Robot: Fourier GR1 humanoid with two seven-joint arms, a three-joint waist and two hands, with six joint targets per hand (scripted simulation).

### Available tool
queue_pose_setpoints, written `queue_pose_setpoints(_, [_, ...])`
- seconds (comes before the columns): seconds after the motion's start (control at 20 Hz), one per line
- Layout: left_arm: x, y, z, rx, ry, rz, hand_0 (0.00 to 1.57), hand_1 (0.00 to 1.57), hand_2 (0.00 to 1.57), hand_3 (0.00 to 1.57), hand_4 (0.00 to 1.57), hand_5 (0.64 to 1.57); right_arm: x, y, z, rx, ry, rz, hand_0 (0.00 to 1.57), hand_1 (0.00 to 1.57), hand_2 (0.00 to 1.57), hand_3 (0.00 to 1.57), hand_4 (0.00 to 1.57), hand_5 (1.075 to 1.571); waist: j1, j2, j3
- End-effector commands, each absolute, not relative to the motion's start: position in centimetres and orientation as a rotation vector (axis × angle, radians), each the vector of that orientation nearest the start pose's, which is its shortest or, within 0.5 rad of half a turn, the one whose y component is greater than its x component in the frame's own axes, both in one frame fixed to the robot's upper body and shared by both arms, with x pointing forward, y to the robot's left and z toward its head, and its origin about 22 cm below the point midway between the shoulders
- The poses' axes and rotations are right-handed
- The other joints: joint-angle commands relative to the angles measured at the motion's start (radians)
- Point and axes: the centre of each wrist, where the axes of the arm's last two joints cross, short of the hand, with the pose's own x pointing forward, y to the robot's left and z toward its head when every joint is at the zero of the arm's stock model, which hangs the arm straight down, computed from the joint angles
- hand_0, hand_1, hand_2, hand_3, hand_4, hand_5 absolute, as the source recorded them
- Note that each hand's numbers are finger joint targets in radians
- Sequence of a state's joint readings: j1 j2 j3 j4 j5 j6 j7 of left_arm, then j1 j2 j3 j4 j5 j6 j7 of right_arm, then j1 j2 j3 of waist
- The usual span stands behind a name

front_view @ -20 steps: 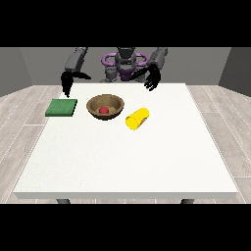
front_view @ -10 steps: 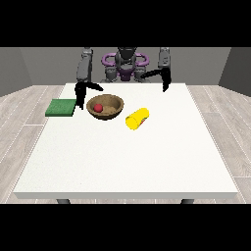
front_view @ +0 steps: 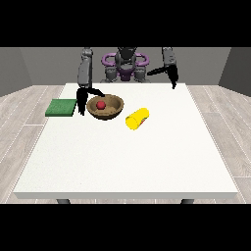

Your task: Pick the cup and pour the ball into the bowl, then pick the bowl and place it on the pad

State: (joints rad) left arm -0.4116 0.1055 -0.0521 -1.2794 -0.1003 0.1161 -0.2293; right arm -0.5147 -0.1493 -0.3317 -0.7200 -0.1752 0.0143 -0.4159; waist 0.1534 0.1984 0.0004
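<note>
One bowl [front_view: 105, 107] holds one red ball [front_view: 101, 104]; one yellow cup [front_view: 137, 118] lies at its 4 o'clock, one green pad [front_view: 61, 107] at 9. Spread-fingered hand at the view's left [front_view: 83, 95] hangs beside the bowl's rim, holding nothing; hand at the view's right [front_view: 170, 74] is raised, its fingers unclear.

The hand at the view's left [front_view: 83, 96] is being held low, fingers spread; the hand at the view's right [front_view: 171, 74] is being held raised, fingers hanging relaxed.
</note>
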Motion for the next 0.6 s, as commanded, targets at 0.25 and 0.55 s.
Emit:
queue_pose_setpoints(0.25, [33.3, 19.3, 6.6, 0.108, -1.967, -0.288, 0.00, 0.00, 0.00, 0.00, 0.00, 1.566, 36.4, -28.8, -4.2, -0.030, -1.673, -0.295, 0.00, 0.00, 0.00, 0.00, 0.14, 1.565, 0.018, 0.058, 0.0004])
queue_pose_setpoints(0.55, [33.7, 19.5, 8.9, 0.037, -2.053, -0.335, 0.00, 0.00, 0.00, 0.00, 0.47, 1.564, 31.3, -31.0, -9.5, -0.436, -1.359, -0.242, 1.57, 1.57, 1.57, 1.09, 0.85, 1.505, 0.114, 0.125, -0.0022])
